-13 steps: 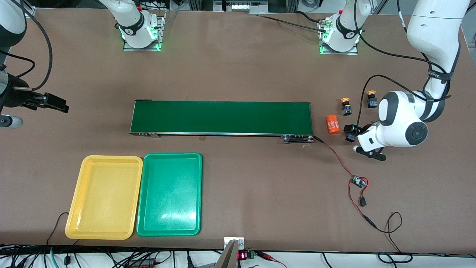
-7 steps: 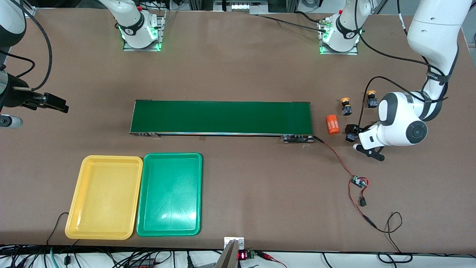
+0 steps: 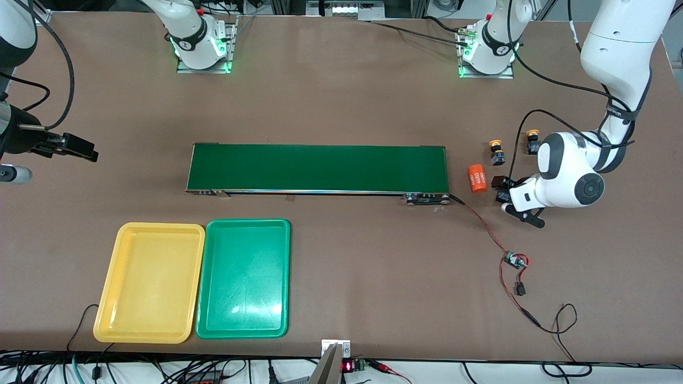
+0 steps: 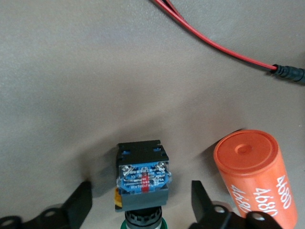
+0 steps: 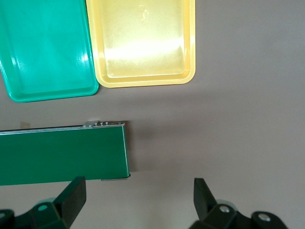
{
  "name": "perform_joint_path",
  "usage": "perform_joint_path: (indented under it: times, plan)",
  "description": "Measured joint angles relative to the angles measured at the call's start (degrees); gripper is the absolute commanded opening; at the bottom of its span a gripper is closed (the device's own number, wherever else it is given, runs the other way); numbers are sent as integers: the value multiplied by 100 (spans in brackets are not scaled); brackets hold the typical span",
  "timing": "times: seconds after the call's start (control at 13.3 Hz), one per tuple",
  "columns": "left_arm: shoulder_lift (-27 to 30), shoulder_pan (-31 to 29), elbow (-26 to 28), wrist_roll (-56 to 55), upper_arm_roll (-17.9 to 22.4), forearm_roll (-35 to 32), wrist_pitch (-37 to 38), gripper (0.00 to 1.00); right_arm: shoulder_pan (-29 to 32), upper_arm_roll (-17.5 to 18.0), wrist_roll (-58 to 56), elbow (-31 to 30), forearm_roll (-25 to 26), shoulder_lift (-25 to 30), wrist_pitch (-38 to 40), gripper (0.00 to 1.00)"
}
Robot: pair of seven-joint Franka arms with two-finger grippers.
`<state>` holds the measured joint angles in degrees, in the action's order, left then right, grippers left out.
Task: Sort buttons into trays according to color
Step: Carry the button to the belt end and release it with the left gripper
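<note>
Left wrist view is showing the left gripper (image 4: 140,205) standing spread, its two fingers (image 4: 78,202) flanking a green-capped button (image 4: 142,179) that is lying on its side on the table, not yet pinched, with its long axis running straight out from between the jaws and an orange cylinder (image 4: 255,174) lying just beside one finger. Right gripper (image 5: 138,200) is waiting, spread and empty, over the table near the conveyor belt (image 5: 62,152), well apart from the button, so the left arm is plainly the nearer.
</note>
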<state>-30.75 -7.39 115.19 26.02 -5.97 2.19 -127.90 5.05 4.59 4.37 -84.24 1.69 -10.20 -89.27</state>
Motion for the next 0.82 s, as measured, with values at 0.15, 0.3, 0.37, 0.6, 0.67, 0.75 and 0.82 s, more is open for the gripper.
perform_joint_path:
  times: [0.15, 0.3, 0.37, 0.6, 0.67, 0.75, 0.82]
  plan:
    - [19, -43, -29, 11, 1, -5, -32, 7, 0, -2, 0, 0, 0, 0, 0, 100]
    - [75, -157, -119, 197, 0, -6, -89, 0, 0, -3, 0, 0, 0, 0, 0, 100]
    - [134, -215, -216, 337, 0, -6, -99, 0, 0, -3, 0, 0, 0, 0, 0, 100]
    - [557, -266, -353, 368, -121, -6, 0, 0, 0, -4, 0, 0, 0, 0, 0, 100]
    - [741, -258, -349, 148, -255, -6, 160, 0, 0, -5, 0, 0, 0, 0, 0, 100]
    - [916, -240, -342, -216, -430, -6, 336, 0, 0, -5, 0, 0, 0, 0, 0, 100]
    - [1064, -201, -334, -603, -616, -6, 476, 0, 0, -6, 0, 0, 0, 0, 0, 100]
